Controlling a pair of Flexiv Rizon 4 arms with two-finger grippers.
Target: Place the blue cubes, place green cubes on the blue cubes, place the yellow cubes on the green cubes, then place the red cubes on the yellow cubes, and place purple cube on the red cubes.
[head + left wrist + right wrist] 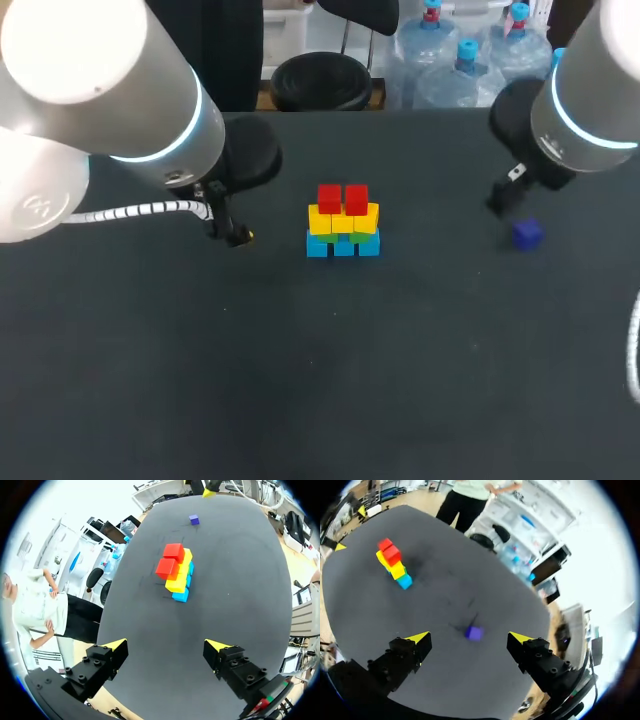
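Note:
A stack stands mid-table: blue cubes (343, 245) at the base, green cubes (340, 237) barely showing above them, yellow cubes (343, 219) over those, and two red cubes (342, 198) on top. The purple cube (527, 234) lies alone to the right. My left gripper (235, 232) hangs open and empty left of the stack; from its wrist the stack (176, 571) lies well ahead of the open left gripper (167, 650). My right gripper (467, 640) is open well above the purple cube (474, 633), which lies a little ahead between its fingers, untouched. The right gripper's fingers are visible in the head view.
The dark table (320, 380) runs wide around the stack. Its far edge (400, 110) lies behind the arms.

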